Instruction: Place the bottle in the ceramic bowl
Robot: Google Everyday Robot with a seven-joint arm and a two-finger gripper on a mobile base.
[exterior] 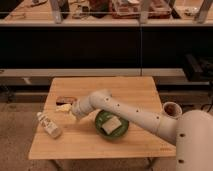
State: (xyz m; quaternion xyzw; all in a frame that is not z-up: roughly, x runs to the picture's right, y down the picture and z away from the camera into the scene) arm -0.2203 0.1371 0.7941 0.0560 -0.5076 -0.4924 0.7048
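The bottle [48, 125] lies on its side near the table's left front, whitish with a pale cap and a light label. The green ceramic bowl [123, 131] sits at the middle front of the table and holds a pale flat object [111, 125]. My white arm reaches from the lower right across the bowl. My gripper [70, 108] is over the left middle of the table, next to a flat dark bar, to the right of and behind the bottle and apart from it.
A flat dark bar [65, 99] lies at the table's left. A brownish cup with a white rim [171, 109] stands at the right edge. A dark counter [100, 45] with shelves runs behind the wooden table [130, 90].
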